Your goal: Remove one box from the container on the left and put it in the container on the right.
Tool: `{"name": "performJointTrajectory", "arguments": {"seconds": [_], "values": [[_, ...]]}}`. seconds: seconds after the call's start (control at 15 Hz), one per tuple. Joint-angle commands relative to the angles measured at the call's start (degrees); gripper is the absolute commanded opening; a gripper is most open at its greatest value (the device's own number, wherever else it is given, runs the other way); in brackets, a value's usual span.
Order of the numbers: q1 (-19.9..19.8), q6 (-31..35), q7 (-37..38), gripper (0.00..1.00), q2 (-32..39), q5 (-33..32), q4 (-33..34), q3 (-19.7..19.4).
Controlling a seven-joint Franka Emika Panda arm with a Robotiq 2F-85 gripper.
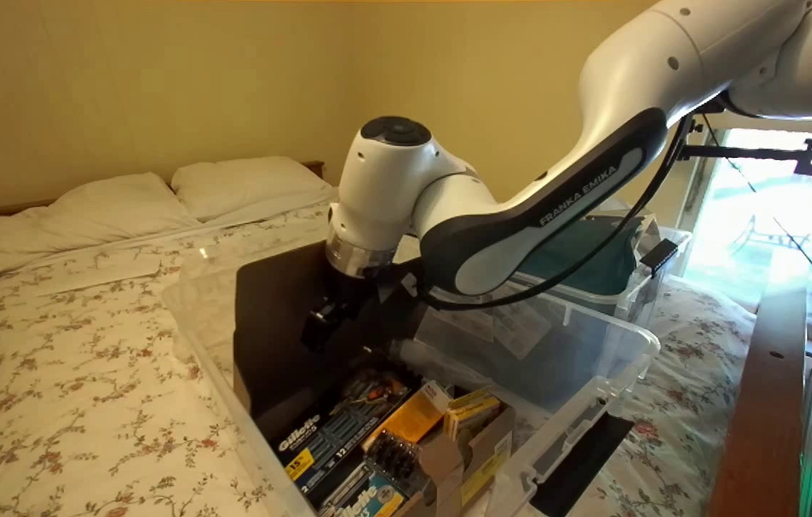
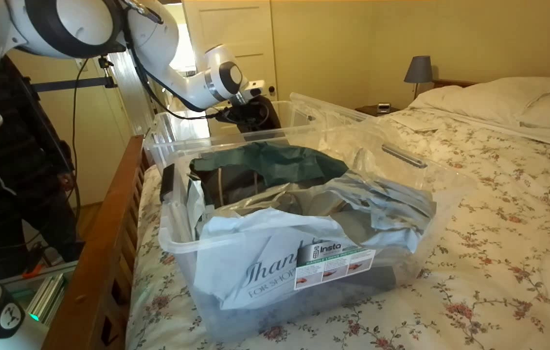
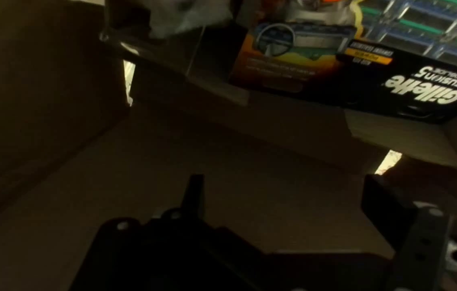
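Observation:
A clear container [image 1: 653, 345] holds several packages: a black Gillette box [image 1: 348, 424], an orange box [image 1: 416, 416], a small yellow box [image 1: 474, 413] and an open brown carton. A large dark cardboard panel or box [image 1: 269, 337] stands upright along its far-left side. My gripper [image 1: 318, 327] is inside this container's opening, in front of the dark cardboard and above the packages. In the wrist view my gripper [image 3: 287, 192] is open and empty, facing dim brown cardboard. The Gillette box [image 3: 361, 76] lies beyond the fingertips there. The second clear container [image 2: 172, 243] holds bags.
A green bag [image 2: 275, 163] and a white shopping bag [image 2: 265, 257] fill the second container, directly beside the first. Both containers stand on a floral bedspread [image 1: 75, 388]. A wooden bed rail [image 2: 99, 243] runs along the edge. A person [image 2: 17, 160] stands beyond it.

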Motion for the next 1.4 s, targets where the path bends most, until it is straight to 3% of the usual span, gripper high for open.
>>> {"name": "performJointTrajectory", "arguments": {"seconds": [0.0, 0.13, 0.27, 0.53, 1.0, 1.33], "values": [[5.1, -7.7, -2.1, 1.0, 5.5, 2.2, 13.5, -4.6], [7.0, -17.3, -0.5, 1.0, 5.3, 3.0, 18.6, -7.1], [7.7, -26.3, -0.3, 1.0, 2.8, 4.3, 19.1, -9.0], [5.1, -43.4, 0.1, 1.0, 4.5, 7.6, 27.6, -8.8], [0.3, -48.4, 5.8, 1.0, 11.5, 22.0, 32.0, -4.3], [2.1, -46.8, 7.1, 1.0, 12.8, 23.2, 34.6, -2.5]]}}
